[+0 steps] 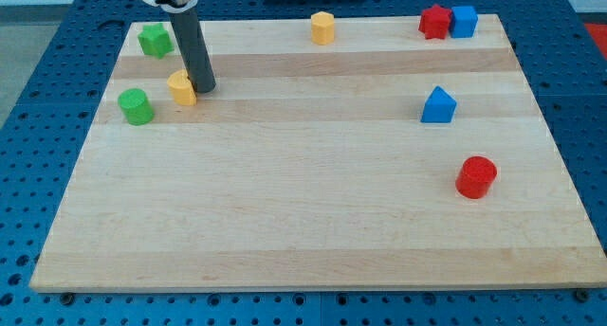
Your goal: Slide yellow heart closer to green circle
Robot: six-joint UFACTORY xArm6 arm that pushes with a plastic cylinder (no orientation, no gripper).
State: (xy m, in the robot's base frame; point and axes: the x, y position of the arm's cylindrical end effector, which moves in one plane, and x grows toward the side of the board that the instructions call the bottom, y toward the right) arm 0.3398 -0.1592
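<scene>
The yellow heart (181,87) lies on the wooden board at the view's upper left. The green circle (136,106) sits just to its lower left, a small gap apart. My tip (203,87) stands right against the yellow heart's right side, on the side away from the green circle. The rod rises from there toward the view's top.
A green star-like block (155,40) sits above the heart near the board's top left corner. A yellow hexagon (322,27) is at top centre. A red block (434,22) and a blue cube (464,21) touch at top right. A blue triangular block (438,105) and a red cylinder (476,177) lie at right.
</scene>
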